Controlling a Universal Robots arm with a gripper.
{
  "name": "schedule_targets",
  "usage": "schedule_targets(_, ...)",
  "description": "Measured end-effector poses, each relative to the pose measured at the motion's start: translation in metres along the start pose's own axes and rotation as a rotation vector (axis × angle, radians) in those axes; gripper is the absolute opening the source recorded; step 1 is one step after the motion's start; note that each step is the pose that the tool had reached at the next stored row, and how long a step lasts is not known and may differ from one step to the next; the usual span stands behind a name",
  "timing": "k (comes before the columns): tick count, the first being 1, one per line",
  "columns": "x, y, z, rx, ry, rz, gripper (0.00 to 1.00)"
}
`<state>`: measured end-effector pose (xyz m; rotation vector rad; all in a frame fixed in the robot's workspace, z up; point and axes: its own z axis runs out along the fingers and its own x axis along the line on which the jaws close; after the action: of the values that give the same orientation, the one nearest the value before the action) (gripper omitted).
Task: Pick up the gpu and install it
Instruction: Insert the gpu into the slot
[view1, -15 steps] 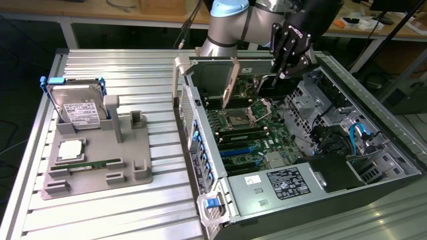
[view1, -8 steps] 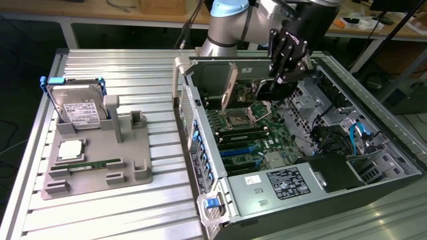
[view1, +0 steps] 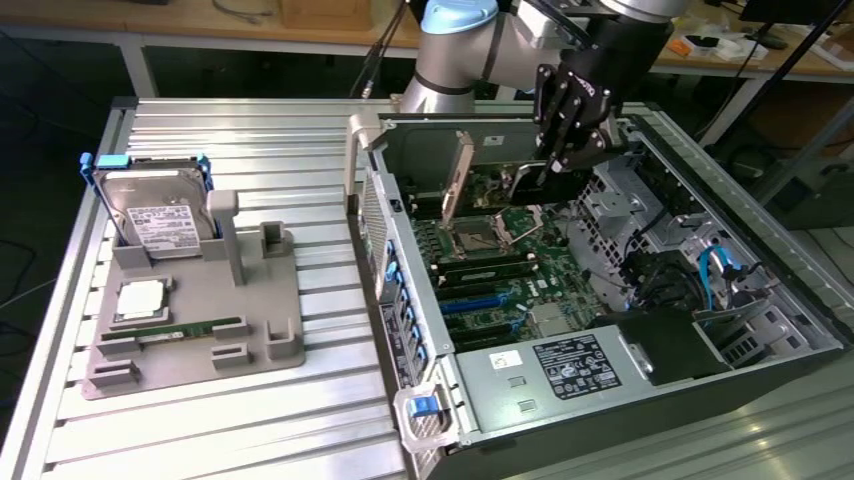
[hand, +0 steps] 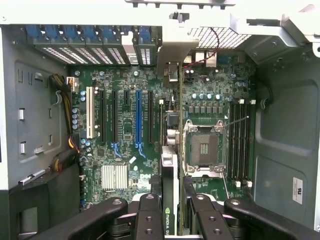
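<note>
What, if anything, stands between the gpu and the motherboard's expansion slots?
Nothing visible does. The gpu sits edge-on in the gripper above the motherboard, and the blue slot and its black neighbours lie bare.

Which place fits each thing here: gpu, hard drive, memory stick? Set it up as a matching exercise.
1. gpu
2. hard drive
3. memory stick

A. standing upright in the grey holder
B. between the jaws of the gripper, over the motherboard
C. lying low on the grey holder's base

Pairs: 1-B, 2-A, 3-C.
</note>
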<state>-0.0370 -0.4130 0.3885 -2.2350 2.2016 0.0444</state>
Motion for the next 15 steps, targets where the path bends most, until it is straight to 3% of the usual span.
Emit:
schedule_targets(11,0.005,0.0,0.0024,0.0,0.0,0.0,0.27)
schedule_targets(15,0.007,-0.0001,0.0101,0.0001,-0.0001,0.0,0.27)
